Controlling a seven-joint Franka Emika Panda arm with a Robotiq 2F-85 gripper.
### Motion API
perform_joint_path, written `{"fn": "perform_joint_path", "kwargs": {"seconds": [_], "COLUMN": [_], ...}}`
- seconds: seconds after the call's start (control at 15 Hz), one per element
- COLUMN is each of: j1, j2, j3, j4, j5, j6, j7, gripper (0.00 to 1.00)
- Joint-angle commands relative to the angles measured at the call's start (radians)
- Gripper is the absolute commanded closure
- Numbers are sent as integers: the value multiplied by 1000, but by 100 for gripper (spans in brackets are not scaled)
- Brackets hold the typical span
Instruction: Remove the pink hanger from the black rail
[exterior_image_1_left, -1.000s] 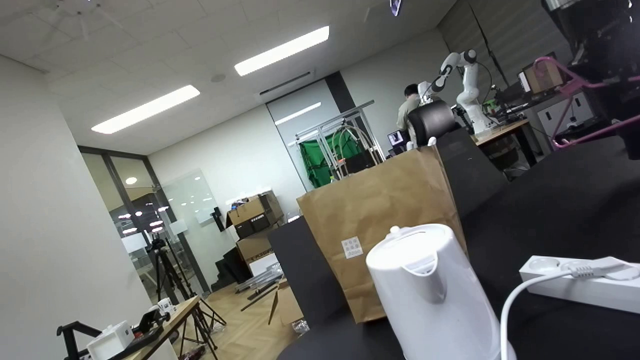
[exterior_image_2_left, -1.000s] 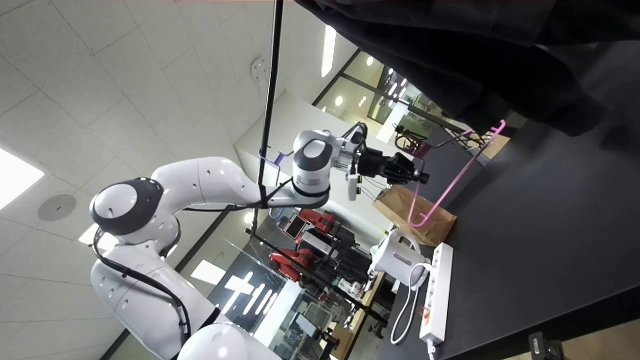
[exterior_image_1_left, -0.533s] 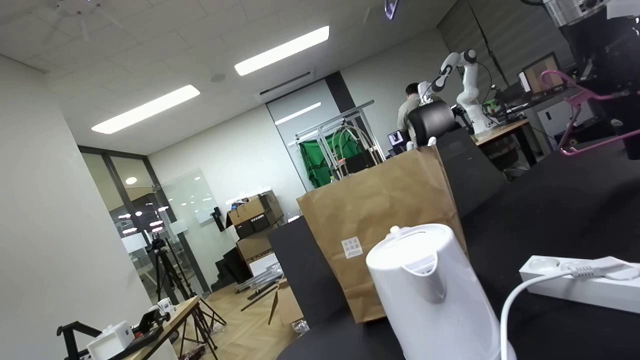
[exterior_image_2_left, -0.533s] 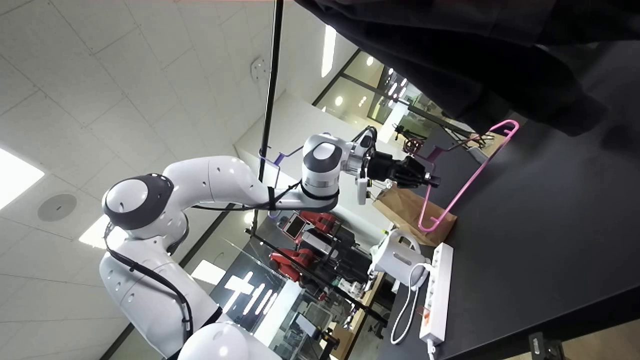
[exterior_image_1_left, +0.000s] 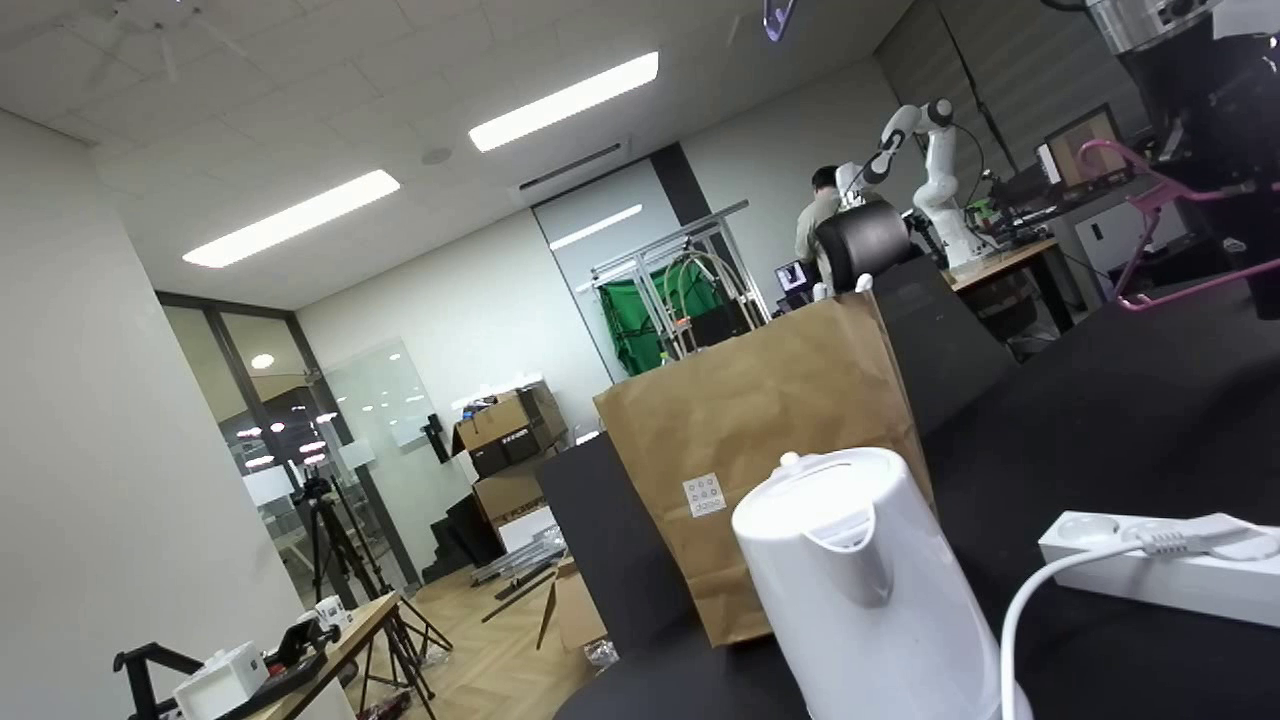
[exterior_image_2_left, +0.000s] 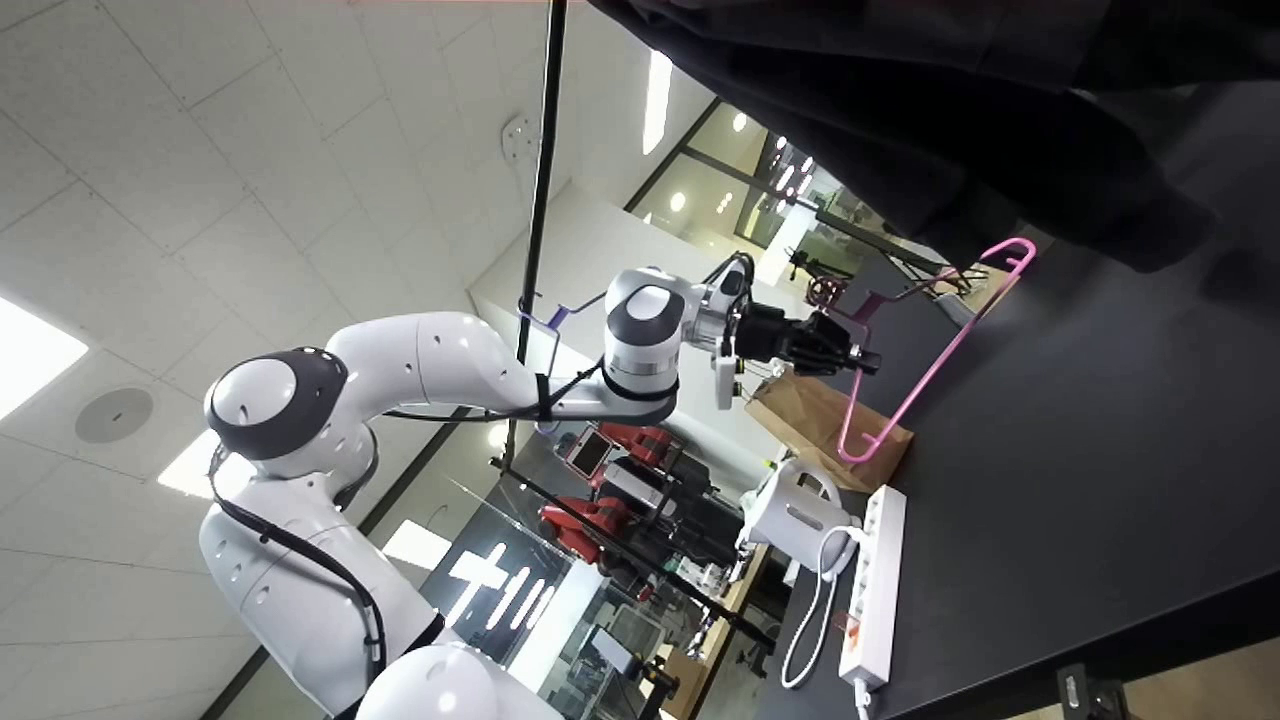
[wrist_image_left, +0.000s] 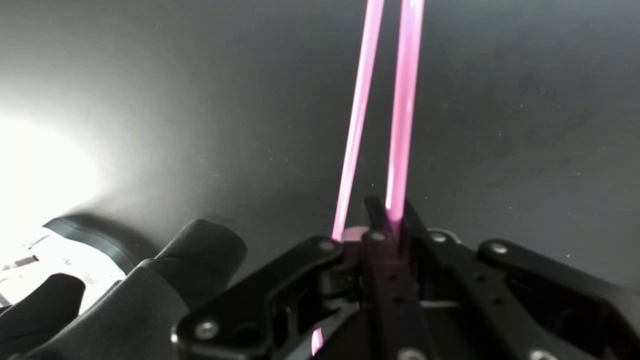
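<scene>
The pink hanger (exterior_image_2_left: 925, 385) is away from the black rail (exterior_image_2_left: 541, 180), low over the black table. In the wrist view two pink bars of the hanger (wrist_image_left: 402, 115) run up from the jaws. My gripper (exterior_image_2_left: 868, 360) is shut on one bar; its fingertips (wrist_image_left: 392, 215) clasp it from both sides. In an exterior view the hanger (exterior_image_1_left: 1150, 200) and gripper (exterior_image_1_left: 1250, 270) show at the right edge, partly cut off. Whether the hanger touches the table, I cannot tell. The black rail is out of the wrist view.
A purple hanger (exterior_image_2_left: 560, 318) hangs on the rail. Dark cloth (exterior_image_2_left: 900, 110) hangs over the table (exterior_image_2_left: 1060, 400). A brown paper bag (exterior_image_1_left: 770, 400), a white kettle (exterior_image_1_left: 870, 580) and a white power strip (exterior_image_1_left: 1180, 570) with a white cable (exterior_image_1_left: 1020, 610) stand on the table.
My gripper and the pink hanger have moved away from the rail, lower over the table. The purple hanger has shifted slightly.
</scene>
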Motion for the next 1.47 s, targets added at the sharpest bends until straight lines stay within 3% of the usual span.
{"fn": "perform_joint_path", "kwargs": {"seconds": [0.0, 0.2, 0.4, 0.6, 0.87, 1.07, 1.27, 1.33, 1.4], "j1": [28, 64, 144, 252, 467, 591, 641, 654, 651], "j2": [41, 99, 175, 267, 402, 494, 540, 543, 541], "j3": [-23, -52, -131, -242, -465, -572, -592, -568, -551], "j4": [-9, -25, -40, -37, -30, -41, -50, -67, -65], "j5": [-6, -46, -108, -204, -266, -208, -158, 28, 94], "j6": [112, 250, 376, 476, 630, 707, 712, 705, 681], "j7": [25, 56, 98, 189, 314, 334, 340, 181, 143], "gripper": [98, 98, 98, 98, 98, 98, 98, 98, 98]}}
